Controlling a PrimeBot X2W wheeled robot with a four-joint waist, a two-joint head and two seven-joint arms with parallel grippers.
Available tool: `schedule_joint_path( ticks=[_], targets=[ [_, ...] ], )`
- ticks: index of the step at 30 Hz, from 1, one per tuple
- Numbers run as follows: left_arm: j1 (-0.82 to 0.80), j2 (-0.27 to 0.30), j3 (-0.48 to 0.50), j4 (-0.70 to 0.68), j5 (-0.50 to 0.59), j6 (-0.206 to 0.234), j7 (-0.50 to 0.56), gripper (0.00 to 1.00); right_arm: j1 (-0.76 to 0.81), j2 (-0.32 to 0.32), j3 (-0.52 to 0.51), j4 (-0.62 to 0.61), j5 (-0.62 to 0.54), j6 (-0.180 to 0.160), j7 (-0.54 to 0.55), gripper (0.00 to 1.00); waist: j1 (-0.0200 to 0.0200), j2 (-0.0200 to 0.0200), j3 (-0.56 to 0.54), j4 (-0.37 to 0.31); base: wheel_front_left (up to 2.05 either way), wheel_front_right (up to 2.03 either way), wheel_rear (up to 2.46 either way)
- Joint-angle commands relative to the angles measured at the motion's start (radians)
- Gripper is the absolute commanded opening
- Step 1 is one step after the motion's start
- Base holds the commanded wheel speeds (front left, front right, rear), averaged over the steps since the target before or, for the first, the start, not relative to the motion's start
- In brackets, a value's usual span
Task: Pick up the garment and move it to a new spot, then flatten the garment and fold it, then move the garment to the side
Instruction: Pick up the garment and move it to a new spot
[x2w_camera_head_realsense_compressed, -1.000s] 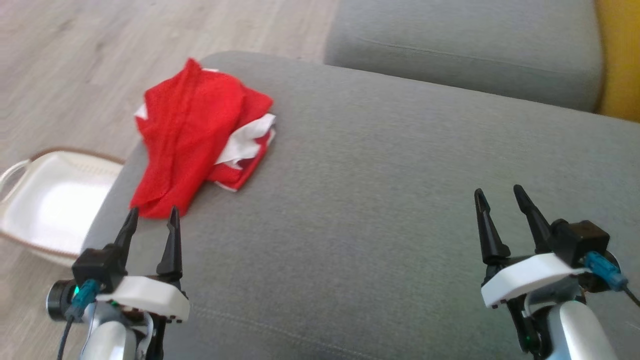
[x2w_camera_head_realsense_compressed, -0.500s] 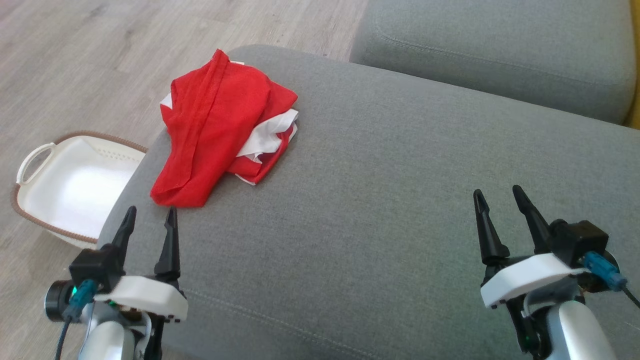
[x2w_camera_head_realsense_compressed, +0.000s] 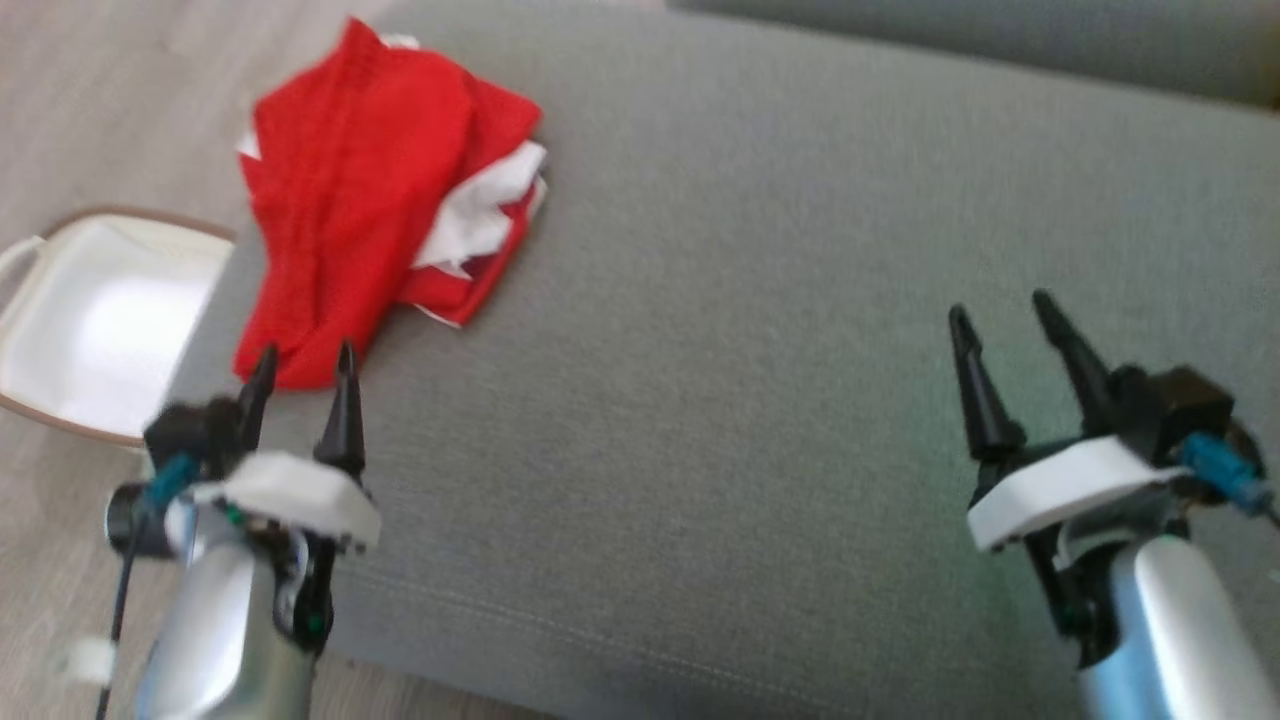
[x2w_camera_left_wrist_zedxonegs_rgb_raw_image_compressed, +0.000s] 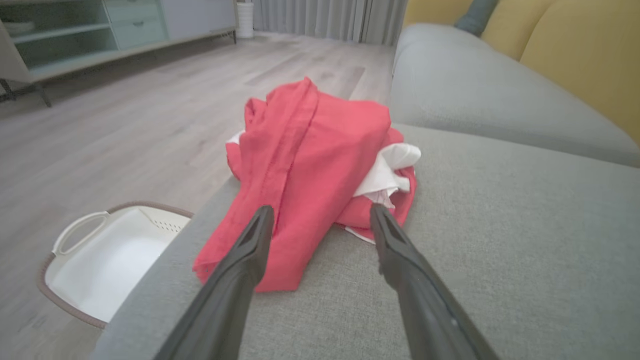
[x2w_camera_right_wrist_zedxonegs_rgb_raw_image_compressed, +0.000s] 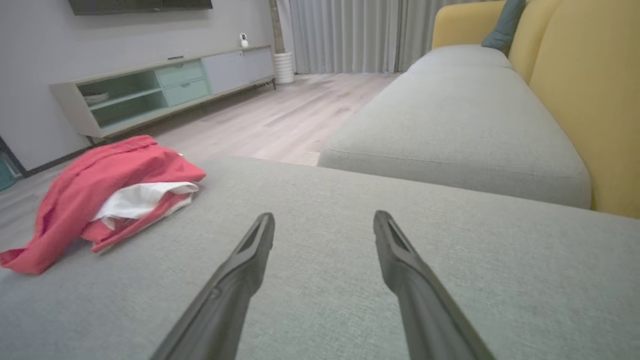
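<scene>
**Head view.** A crumpled red-and-white fabric garment lies near the far left corner of a broad grey upholstered sofa cushion. The left gripper sits just beside the garment's near hem, its two dark fingers spread and holding nothing. Whether the tips touch the cloth cannot be told. The right gripper is well apart from the garment, over bare cushion, its fingers likewise spread and empty. A white plastic basket with a brown rim stands on the pale wood-plank floor, beside the cushion's left edge.

**Left wrist view.** The garment lies directly ahead of the parted fingers, a red layer draped over a white one. Both fingertips overlap the red cloth. The basket sits below the cushion edge, and a yellow sofa backrest rises at the upper right.

**Right wrist view.** The parted fingers point across bare grey fabric, and the garment rests at the cushion's far left. A second grey seat cushion lies beyond, and a low pale cabinet stands against the wall.
</scene>
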Motion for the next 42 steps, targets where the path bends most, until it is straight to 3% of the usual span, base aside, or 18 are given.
schedule_joint_path(
  ticks=[1, 8, 17, 18, 19, 20, 25, 30, 35, 42],
  targets=[
    [-0.063, 0.019, 0.035, -0.002, -0.01, -0.005, -0.007, 1.0, -0.042, -0.015, 0.022, -0.044, -0.009, -0.001, 0.005, 1.0, 0.0, 0.0, 0.081, -0.047, 0.0, 0.0, 0.0],
    [-0.256, 0.041, 0.058, 0.296, -0.066, -0.016, 0.041, 1.0, -0.08, -0.052, 0.021, -0.082, -0.01, -0.001, 0.033, 1.0, 0.0, 0.0, 0.192, -0.096, 0.0, 0.0, 0.0],
    [-0.415, 0.074, 0.071, 0.59, -0.101, -0.017, 0.122, 1.0, -0.09, -0.075, 0.001, -0.109, -0.004, -0.001, 0.056, 1.0, 0.0, 0.0, 0.229, -0.105, 0.0, 0.0, 0.0],
    [-0.425, 0.076, 0.072, 0.612, -0.105, -0.018, 0.129, 0.47, -0.09, -0.075, -0.001, -0.11, -0.003, -0.001, 0.058, 1.0, 0.0, 0.0, 0.228, -0.104, 0.0, 0.0, 0.0],
    [-0.434, 0.078, 0.07, 0.627, -0.105, -0.018, 0.127, 0.18, -0.089, -0.075, -0.004, -0.111, -0.003, -0.001, 0.059, 1.0, 0.0, 0.0, 0.226, -0.103, 0.0, 0.0, 0.0],
    [-0.441, 0.081, 0.067, 0.635, -0.103, -0.017, 0.113, 0.0, -0.087, -0.075, -0.007, -0.111, -0.003, -0.001, 0.06, 1.0, 0.0, 0.0, 0.221, -0.1, 0.0, 0.0, 0.0],
    [-0.452, 0.099, 0.05, 0.648, -0.085, -0.002, 0.031, 0.0, -0.079, -0.067, -0.021, -0.113, -0.008, -0.001, 0.055, 1.0, 0.0, 0.0, 0.184, -0.09, 0.0, 0.0, 0.0],
    [-0.429, 0.12, 0.047, 0.567, -0.073, 0.011, -0.009, 0.0, -0.067, -0.056, -0.034, -0.104, -0.01, -0.001, 0.039, 1.0, 0.0, 0.0, 0.115, -0.087, 0.0, 0.0, 0.0],
    [-0.343, 0.13, 0.063, 0.332, -0.073, 0.005, -0.013, 0.0, -0.05, -0.049, -0.038, -0.098, -0.021, -0.001, 0.023, 1.0, 0.0, 0.0, 0.036, -0.103, 0.0, 0.0, 0.0],
    [-0.177, 0.126, 0.067, 0.034, -0.061, 0.031, -0.01, 0.0, -0.033, -0.032, -0.037, -0.092, -0.018, -0.001, 0.007, 1.0, 0.0, 0.0, -0.05, -0.161, 0.0, 0.0, 0.0]
  ],
)
